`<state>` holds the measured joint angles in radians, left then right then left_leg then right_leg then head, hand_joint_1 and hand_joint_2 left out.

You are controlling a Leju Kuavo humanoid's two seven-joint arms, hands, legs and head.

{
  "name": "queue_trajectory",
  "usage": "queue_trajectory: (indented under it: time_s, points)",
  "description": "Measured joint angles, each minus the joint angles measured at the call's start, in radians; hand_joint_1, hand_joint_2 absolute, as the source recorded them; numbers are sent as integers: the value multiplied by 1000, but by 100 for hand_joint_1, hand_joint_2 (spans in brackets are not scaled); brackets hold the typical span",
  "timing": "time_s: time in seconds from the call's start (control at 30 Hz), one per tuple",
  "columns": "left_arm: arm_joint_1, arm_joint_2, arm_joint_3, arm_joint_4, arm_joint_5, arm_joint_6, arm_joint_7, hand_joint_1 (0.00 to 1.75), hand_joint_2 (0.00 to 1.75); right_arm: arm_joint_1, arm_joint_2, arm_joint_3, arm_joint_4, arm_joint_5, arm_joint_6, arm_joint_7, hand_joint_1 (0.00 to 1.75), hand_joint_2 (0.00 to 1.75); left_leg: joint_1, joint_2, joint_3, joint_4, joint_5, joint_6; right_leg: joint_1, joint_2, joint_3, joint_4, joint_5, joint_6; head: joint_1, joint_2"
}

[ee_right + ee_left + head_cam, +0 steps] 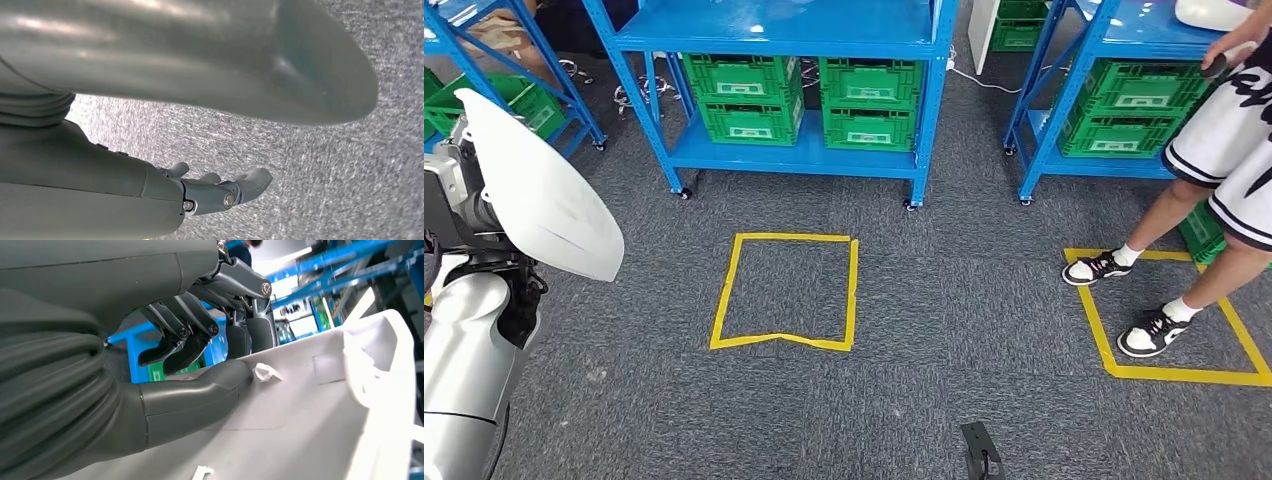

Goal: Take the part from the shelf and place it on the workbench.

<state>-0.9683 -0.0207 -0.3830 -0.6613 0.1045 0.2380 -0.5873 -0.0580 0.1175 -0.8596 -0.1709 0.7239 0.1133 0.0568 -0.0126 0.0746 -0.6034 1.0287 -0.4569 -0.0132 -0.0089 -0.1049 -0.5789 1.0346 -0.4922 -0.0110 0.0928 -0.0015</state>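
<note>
The part (539, 195) is a large white curved plastic shell, raised at the left of the head view above my silver left arm (464, 370). In the left wrist view my left hand (210, 355) grips the white part (310, 405): the thumb (200, 390) presses on its inner face and the dark fingers (250, 330) reach over its edge. My right hand (215, 192) hangs over the grey carpet with its fingers loosely apart and nothing in them.
A blue shelf (794, 150) with green crates (744, 95) stands ahead on the carpet. Two yellow tape squares (786, 290) mark the floor. A person (1214, 150) stands at the right one, beside another blue shelf (1064, 110) carrying a white part (1214, 12).
</note>
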Motion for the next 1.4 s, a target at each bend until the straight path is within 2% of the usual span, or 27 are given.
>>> queue_trajectory:
  time_s: [0.07,0.1,0.17,0.23,0.27,0.3,0.33,0.37,0.43,0.5,0.57,0.6,0.67,0.73,0.8,0.83,0.87,0.93,1.0,1.1,1.17,1.2,1.23,1.3,1.33,1.37,1.4]
  points:
    - [0,2,1,-1,0,0,0,175,175,-1,0,0,0,0,0,0,0,0,-1,-25,-2,-4,7,13,2,-22,2,-3,0,11,0,0]
    - [0,3,3,-2,0,0,0,175,175,-1,0,0,0,0,0,0,0,0,1,-37,-2,-9,11,19,1,-17,2,1,-5,17,0,0]
    - [-2,3,6,-5,0,0,0,175,175,-1,1,0,0,0,0,0,0,0,8,-59,-1,-18,21,32,-4,31,-22,60,-45,28,0,0]
    - [-1,-2,7,-5,0,0,0,175,175,0,1,0,0,0,0,0,0,0,11,-82,-6,-19,26,38,-7,88,-81,192,-110,35,0,0]
    - [2,-4,7,-5,0,0,0,175,175,2,1,0,0,0,0,0,0,0,11,-95,-9,-19,27,38,-7,98,-110,251,-131,37,1,0]
    - [4,-5,7,-4,0,0,0,175,175,2,0,0,0,0,0,0,0,0,11,-109,-10,-18,28,37,-7,102,-127,280,-134,37,1,0]
    - [6,-5,7,-4,0,0,0,175,175,2,0,0,0,0,0,0,0,0,12,-122,-11,-16,30,36,-7,104,-123,269,-115,35,1,0]
    - [7,-5,7,-4,0,0,0,175,175,2,0,0,0,0,0,0,0,0,12,-135,-12,-15,31,34,-7,110,-101,218,-81,32,1,0]
    - [6,-6,7,-5,0,0,0,175,175,2,-1,0,0,0,0,0,0,0,12,-159,-14,-12,32,28,-7,147,-33,71,-16,21,0,0]
    - [5,-6,7,-6,0,0,0,175,175,2,-2,0,0,0,0,0,0,0,13,-180,-22,-11,37,17,-5,171,2,-6,3,13,0,0]
    - [5,-4,8,-6,0,0,0,175,175,1,-2,0,0,1,0,1,0,0,16,-201,-27,-17,45,2,-2,155,6,-16,5,6,0,0]
    - [5,0,9,-7,0,0,0,175,175,-1,-2,0,0,1,0,1,0,0,17,-200,-30,-18,46,-3,-3,144,10,-23,10,0,0,0]
    - [4,6,11,-8,-1,0,0,175,175,-2,0,0,0,3,0,1,0,0,15,-158,-51,22,21,-11,-7,120,20,-41,21,-13,-6,0]
    - [4,7,13,-10,-2,0,0,175,175,-1,0,0,0,5,-2,2,0,0,17,-103,-108,143,-41,-18,-9,96,24,-47,24,-20,-13,0]
    - [7,7,14,-9,-3,0,1,175,175,0,0,0,0,6,-3,3,0,0,26,-88,-160,254,-79,-30,-12,71,24,-46,22,-18,-14,0]
    - [9,8,14,-9,-4,0,1,175,175,0,0,0,0,6,-3,3,0,0,32,-85,-164,262,-72,-35,-15,59,24,-44,20,-15,-14,0]
    - [9,9,14,-9,-5,0,2,175,175,0,0,0,0,6,-3,3,0,0,37,-79,-146,229,-49,-42,-20,47,25,-41,17,-10,-14,0]
    - [6,9,15,-11,-9,0,3,175,175,0,-2,0,-1,7,-3,2,0,0,45,-43,-75,98,8,-55,-26,25,25,-29,6,7,-17,0]
    - [8,11,18,-19,-13,1,4,175,175,-1,-4,0,-2,13,-3,1,0,0,47,-18,-33,15,29,-47,-24,7,25,-16,-7,27,-17,0]
    - [27,32,29,-40,-14,3,3,175,175,-1,-3,1,-3,29,-1,-1,0,0,42,-45,-38,12,28,-15,-24,-15,33,-20,-11,45,-9,0]
    - [37,50,41,-57,-14,3,2,175,175,-2,0,2,-3,37,0,-3,0,0,42,-66,-41,11,31,-1,-29,18,22,13,-39,50,-7,0]
    - [40,55,45,-64,-14,2,1,175,175,-2,0,2,-3,39,1,-3,0,0,42,-77,-42,10,32,4,-29,46,1,59,-68,50,-5,0]
    - [43,59,48,-70,-14,2,0,175,175,-1,0,2,-3,41,1,-3,0,0,40,-89,-44,10,33,9,-27,75,-29,126,-103,48,-4,0]
    - [56,66,54,-77,-13,2,0,175,175,1,0,2,-3,45,2,-4,0,0,32,-116,-46,10,35,15,-16,94,-98,257,-150,38,-1,0]
    - [65,71,58,-82,-12,3,0,175,175,2,0,3,-3,48,3,-5,0,0,27,-130,-47,10,36,17,-9,97,-116,282,-147,29,0,0]
    - [74,77,63,-87,-12,5,-1,175,175,2,1,3,-3,51,5,-4,0,0,21,-144,-47,10,37,19,-1,101,-116,268,-125,16,0,0]
    - [80,83,68,-94,-12,8,-1,175,175,1,1,4,-3,54,6,-4,0,0,16,-157,-46,10,38,21,9,110,-97,214,-87,0,0,0]
